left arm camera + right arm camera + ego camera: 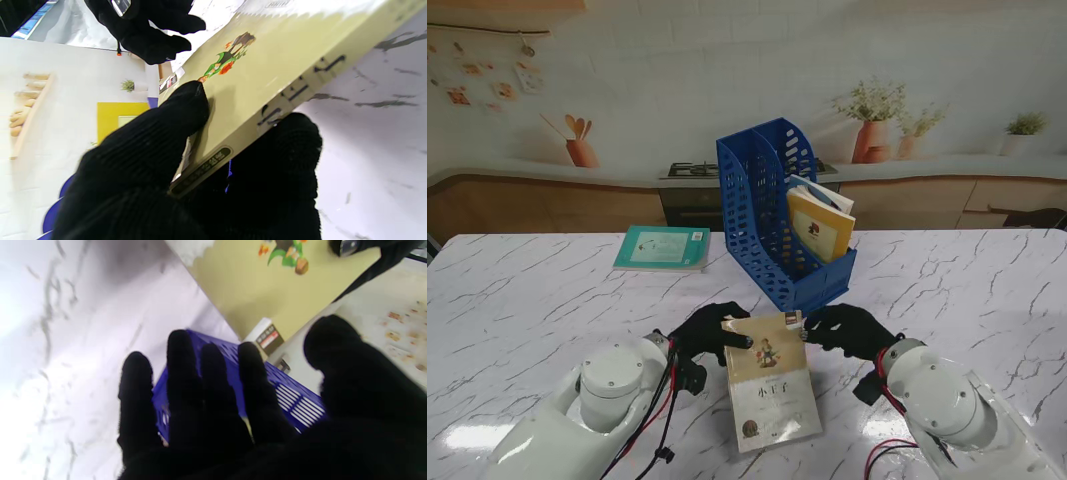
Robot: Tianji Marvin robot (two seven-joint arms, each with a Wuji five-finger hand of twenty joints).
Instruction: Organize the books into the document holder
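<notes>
The left hand's fingers [186,110] are clamped on the spine edge of the tan book [770,385], thumb on the cover, its far end raised off the marble table [947,290]. The right hand [852,330], fingers spread and holding nothing, hovers at the book's far corner. Judged step: pickup. Next: tilt it upright and lift toward the blue holder [772,225], just beyond. Contact beneath the book is hidden.

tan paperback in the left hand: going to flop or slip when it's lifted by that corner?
The tan book looks like a slim softcover, so held at one corner it will probably sag somewhat. Its cover seems smooth, so it may slide, though the left hand pinches it with a finger above and another beneath. The right hand is open beside it, ready to support.
</notes>
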